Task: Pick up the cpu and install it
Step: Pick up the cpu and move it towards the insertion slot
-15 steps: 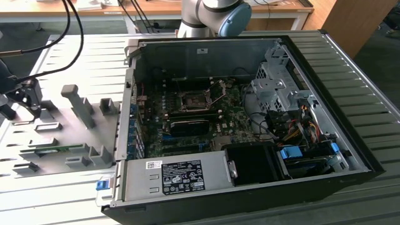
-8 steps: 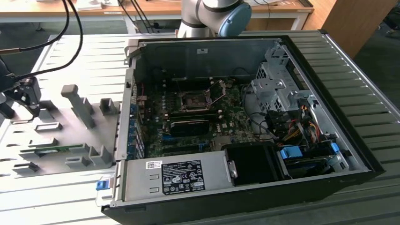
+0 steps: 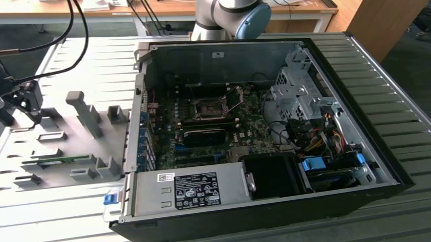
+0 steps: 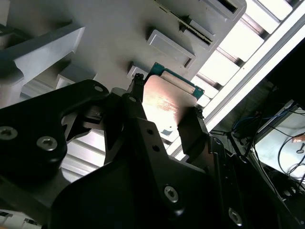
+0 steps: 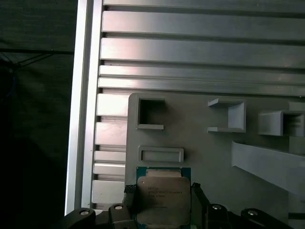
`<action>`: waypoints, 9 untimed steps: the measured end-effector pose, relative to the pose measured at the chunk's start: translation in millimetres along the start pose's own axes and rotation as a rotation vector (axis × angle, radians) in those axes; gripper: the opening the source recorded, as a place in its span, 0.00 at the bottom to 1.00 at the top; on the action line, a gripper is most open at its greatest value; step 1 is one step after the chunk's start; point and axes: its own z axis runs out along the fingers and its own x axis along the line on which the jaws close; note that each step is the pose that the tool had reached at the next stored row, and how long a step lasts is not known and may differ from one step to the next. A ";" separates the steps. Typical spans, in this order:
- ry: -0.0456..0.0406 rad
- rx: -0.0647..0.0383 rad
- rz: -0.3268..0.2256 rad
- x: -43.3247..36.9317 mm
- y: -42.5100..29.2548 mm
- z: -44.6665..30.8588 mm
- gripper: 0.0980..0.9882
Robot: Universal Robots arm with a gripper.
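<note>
Pinching the flat, silver-topped cpu (image 5: 163, 202) is the black gripper (image 5: 164, 194).

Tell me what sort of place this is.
Probably a robotics lab bench for PC assembly: an open computer case on a slotted metal table, a grey fixture plate beside it, wooden desks behind.

Slatted aluminium table (image 3: 397, 118). Directly on it: open desktop computer case (image 3: 222, 58), lying on its side, toward the exterior view's right. Just beside it, left: grey fixture plate (image 3: 74, 148) carrying grey blocks.
</note>
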 end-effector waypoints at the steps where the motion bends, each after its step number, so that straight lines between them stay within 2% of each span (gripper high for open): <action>1: 0.0001 0.000 0.000 0.0 0.0 -0.6 0.50; 9: 0.0000 0.000 0.000 0.1 0.3 -5.4 0.50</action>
